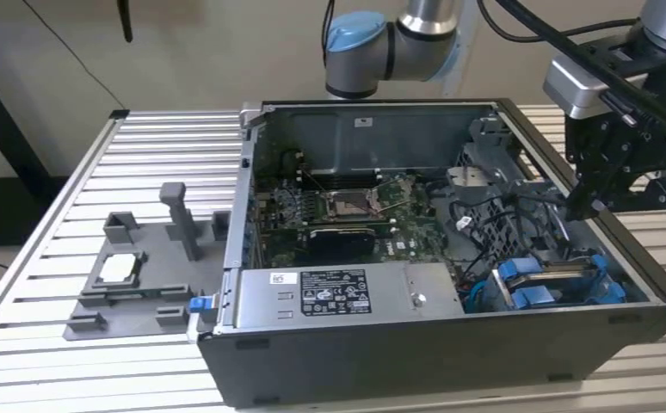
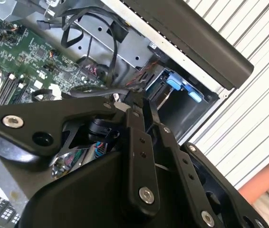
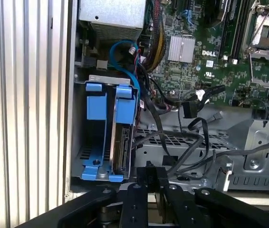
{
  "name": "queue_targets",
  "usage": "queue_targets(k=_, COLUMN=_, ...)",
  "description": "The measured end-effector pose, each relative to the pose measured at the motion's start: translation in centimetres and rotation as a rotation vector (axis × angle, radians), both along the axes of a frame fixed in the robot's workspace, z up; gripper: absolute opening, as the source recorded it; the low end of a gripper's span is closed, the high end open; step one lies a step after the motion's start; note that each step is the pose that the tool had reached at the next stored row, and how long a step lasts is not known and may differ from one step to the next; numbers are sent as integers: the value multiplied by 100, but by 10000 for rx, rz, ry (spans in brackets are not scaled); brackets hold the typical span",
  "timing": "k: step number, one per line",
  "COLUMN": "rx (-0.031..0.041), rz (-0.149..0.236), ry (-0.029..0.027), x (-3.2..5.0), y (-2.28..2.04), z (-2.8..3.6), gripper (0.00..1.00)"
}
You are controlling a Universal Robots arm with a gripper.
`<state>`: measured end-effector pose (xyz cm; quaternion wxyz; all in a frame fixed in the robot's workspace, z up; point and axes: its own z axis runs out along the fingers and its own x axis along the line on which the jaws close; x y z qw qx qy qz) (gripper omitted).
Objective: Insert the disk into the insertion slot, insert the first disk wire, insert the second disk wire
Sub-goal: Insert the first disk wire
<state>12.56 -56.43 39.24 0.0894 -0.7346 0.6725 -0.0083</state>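
The disk (image 3: 121, 147) stands on edge in its blue carrier (image 3: 125, 102) inside the insertion slot (image 3: 107, 79) of the drive cage. A second blue carrier (image 3: 95, 128) sits beside it. In the exterior view the blue carriers (image 1: 528, 284) are at the case's front right corner. My gripper (image 3: 154, 172) hovers just beside the cage, over a tangle of black wires (image 3: 187, 142). Its fingers stand close together, pinched on a black wire end (image 3: 169, 160). In the second wrist view the wires (image 2: 91, 88) run up to the gripper (image 2: 137, 102). In the exterior view the gripper (image 1: 586, 206) hangs over the case's right side.
The open computer case (image 1: 448, 344) lies on a slatted metal table (image 1: 172, 146). Inside are the motherboard (image 1: 345, 206) and a grey box with a white sticker (image 1: 333, 292). A grey fixture (image 1: 138, 275) stands on the exterior view's left. A blue cable (image 3: 125, 52) loops above the cage.
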Motion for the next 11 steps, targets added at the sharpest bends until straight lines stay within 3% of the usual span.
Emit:
queue_targets(k=1, rx=-18, rz=0, ry=2, x=2, y=1, z=-1, gripper=19)
queue_targets(k=4, rx=-211, rz=1, ry=140, x=37, y=0, z=-4, gripper=19)
queue_targets(k=11, rx=-641, rz=3, ry=638, x=169, y=1, z=-7, gripper=19)
